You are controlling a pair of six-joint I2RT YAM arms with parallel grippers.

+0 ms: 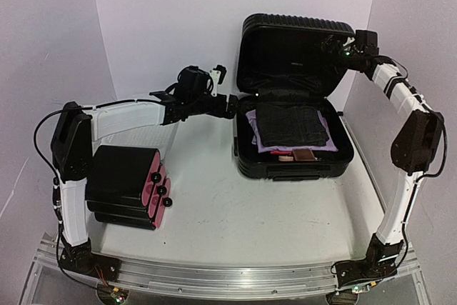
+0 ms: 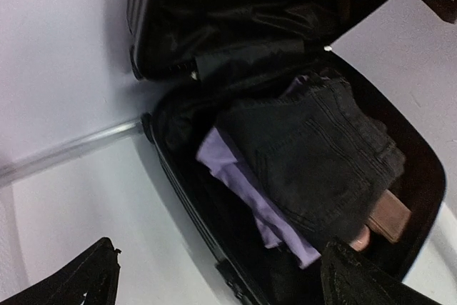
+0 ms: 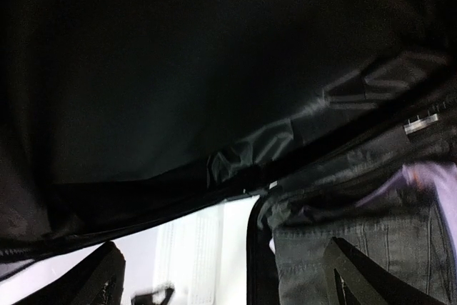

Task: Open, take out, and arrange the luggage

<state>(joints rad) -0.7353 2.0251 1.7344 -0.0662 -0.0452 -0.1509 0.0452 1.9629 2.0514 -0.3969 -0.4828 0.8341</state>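
The luggage (image 1: 293, 55) stands open at the back right of the table, ribbed lid upright, black-lined base (image 1: 246, 158) flat. Inside lie folded dark jeans (image 1: 291, 125) over a purple garment (image 1: 254, 125), with a brown item (image 1: 304, 156) at the front. My left gripper (image 1: 230, 105) hovers open at the base's left wall; in its wrist view the left gripper (image 2: 220, 251) frames the jeans (image 2: 314, 155), purple garment (image 2: 235, 169) and brown item (image 2: 391, 218), holding nothing. My right gripper (image 1: 333, 43) is open by the lid's top right corner; the right gripper (image 3: 220, 248) faces the black lining (image 3: 178, 69).
A smaller smooth black case with a pink side and black knobs (image 1: 128, 185) lies at the front left beside the left arm. A white perforated basket (image 3: 189, 248) shows past the luggage's left side. White walls close in the back and both sides.
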